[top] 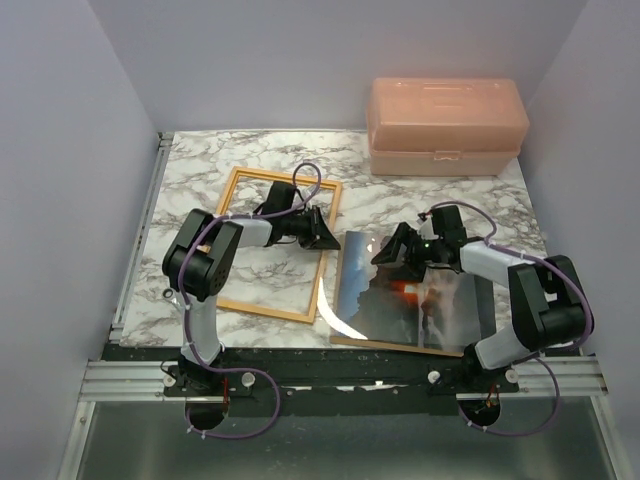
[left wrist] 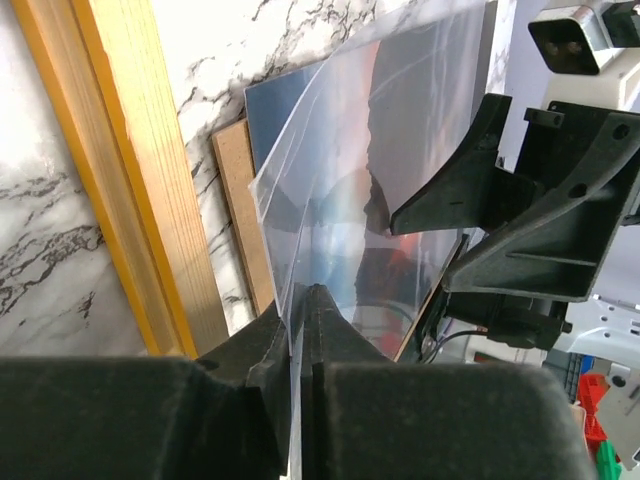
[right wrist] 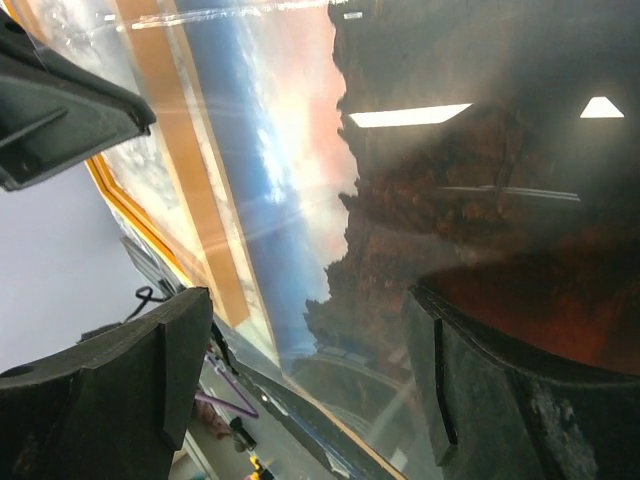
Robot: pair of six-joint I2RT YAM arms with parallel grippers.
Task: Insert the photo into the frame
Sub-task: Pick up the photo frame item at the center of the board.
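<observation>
I see left gripper (top: 328,238) stretched over frame (top: 270,174) edge, pinching clear sheet (left wrist: 420,120); right gripper (top: 392,252) spread wide above photo (top: 395,300).

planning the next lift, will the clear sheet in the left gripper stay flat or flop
Likely floppy: the clear sheet bows away from the left gripper, which pinches one edge. Probably light, since that small pinch holds it up. Its glossy, glare-streaked surface suggests it could slip.
</observation>
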